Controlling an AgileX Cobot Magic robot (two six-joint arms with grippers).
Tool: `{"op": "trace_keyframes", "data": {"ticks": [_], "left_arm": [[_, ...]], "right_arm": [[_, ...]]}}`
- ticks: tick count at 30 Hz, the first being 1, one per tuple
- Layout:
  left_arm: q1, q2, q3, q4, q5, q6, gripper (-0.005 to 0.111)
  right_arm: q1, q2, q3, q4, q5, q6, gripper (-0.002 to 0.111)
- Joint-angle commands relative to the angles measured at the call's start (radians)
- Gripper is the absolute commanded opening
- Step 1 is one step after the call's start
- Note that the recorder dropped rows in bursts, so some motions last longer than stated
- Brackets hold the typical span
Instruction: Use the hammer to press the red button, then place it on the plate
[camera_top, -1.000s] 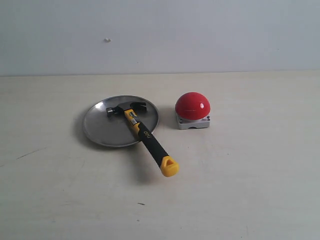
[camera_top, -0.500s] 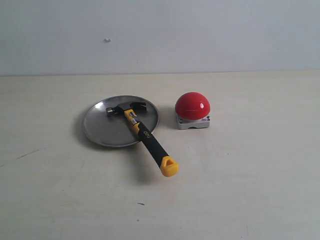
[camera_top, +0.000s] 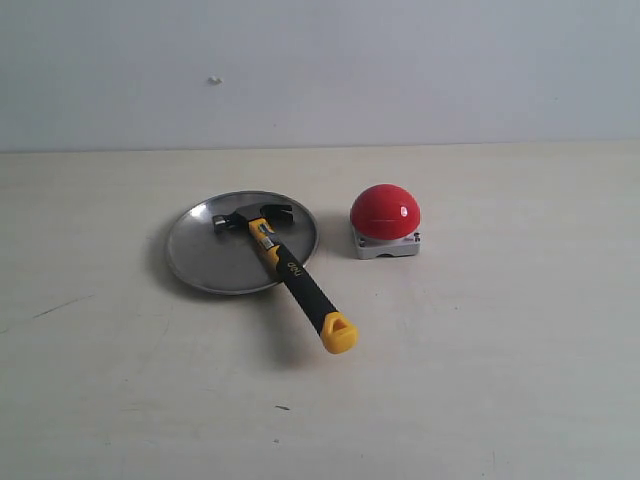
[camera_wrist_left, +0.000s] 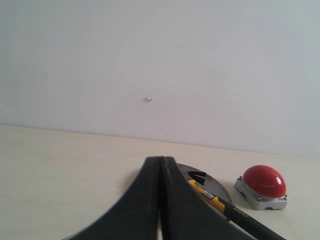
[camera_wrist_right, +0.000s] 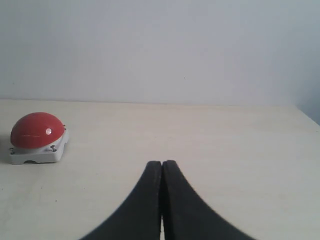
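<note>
We find the hammer (camera_top: 285, 266) lying across the plate (camera_top: 198, 258); left hand (camera_wrist_left: 161, 160) and right hand (camera_wrist_right: 161, 164) pressed together, empty.

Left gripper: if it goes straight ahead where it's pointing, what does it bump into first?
Probably the plate, with the hammer lying across it, right ahead of the left gripper. Depth is hard to judge.

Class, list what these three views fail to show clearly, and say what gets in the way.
Left wrist view: the left gripper's fingers hide most of the plate and the hammer head; the bottom edge cuts the handle.
Exterior view: handle print too small to read.
Right wrist view: plate and hammer lie outside the frame.
</note>
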Motion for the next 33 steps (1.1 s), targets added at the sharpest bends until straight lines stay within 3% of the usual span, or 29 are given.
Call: {"op": "trace_keyframes", "data": {"ticks": [1,33], "left_arm": [[0.001,0.005,0.003,-0.004,-0.002,0.002,0.000],[0.001,0.005,0.003,0.010,-0.002,0.002,0.000]], "right_arm": [[-0.009,-0.006,0.005,0.017,0.024,-0.025,0.000],[-0.009,-0.006,0.005,0.024,0.037,-0.021,0.000]]}}
